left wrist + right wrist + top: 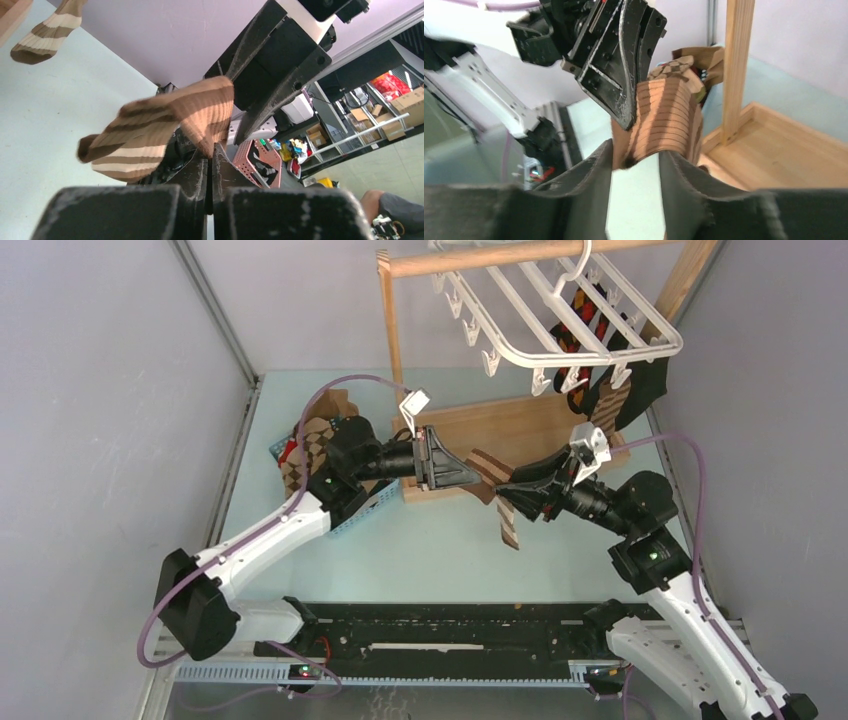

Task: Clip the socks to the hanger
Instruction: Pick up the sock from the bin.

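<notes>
left gripper [210, 162] clenched on striped sock [165, 122]; right gripper [634, 152] spread at its end. if left gripper lets go before right closes, sock likely drops.

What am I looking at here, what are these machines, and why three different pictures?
These are two robot arms bolted to a table. One picture looks down from above; the other two come from a camera on each wrist. The left fingers are shut on a brown striped sock. The right fingers stand open at the same sock. Behind them a white hanger hangs from a wooden stand, with other socks already clipped on. A blue basket on the left holds more socks.
</notes>
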### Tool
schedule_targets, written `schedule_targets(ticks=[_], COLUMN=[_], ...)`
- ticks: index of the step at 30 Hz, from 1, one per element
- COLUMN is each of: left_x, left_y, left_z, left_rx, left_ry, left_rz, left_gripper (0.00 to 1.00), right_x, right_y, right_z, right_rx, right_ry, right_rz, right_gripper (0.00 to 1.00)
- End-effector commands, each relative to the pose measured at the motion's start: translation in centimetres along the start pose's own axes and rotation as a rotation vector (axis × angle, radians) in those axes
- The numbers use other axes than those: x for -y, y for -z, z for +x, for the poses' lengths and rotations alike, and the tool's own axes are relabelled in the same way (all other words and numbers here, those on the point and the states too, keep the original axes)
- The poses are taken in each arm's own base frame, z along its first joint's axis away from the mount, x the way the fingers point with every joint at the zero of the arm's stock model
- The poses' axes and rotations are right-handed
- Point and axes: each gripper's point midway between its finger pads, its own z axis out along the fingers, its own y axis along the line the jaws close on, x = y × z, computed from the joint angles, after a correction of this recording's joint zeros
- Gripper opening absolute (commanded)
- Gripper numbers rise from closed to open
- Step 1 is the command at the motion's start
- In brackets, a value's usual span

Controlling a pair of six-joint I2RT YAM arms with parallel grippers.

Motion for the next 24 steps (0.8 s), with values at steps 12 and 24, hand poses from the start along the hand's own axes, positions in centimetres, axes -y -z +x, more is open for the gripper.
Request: schedule_targets(ticks=[12,24], left_x=[-1.8,-0.1], left_y=[3.6,3.1], left_z=[-0.8,-3.5], left_rx=[0.045,0.171], left_ry=[0.071,0.281], left_rz=[-0.223,-0.143], left_gripper=[0.00,0.00], right_x=[0.7,-1.7], right_y=[3.3,4.0], right_z=[3.9,3.0], right_rx=[-0.278,-0.200], right_ry=[0.644,0.984], right_rz=[-0.117,-0.279], right_gripper=[0.83,0.83])
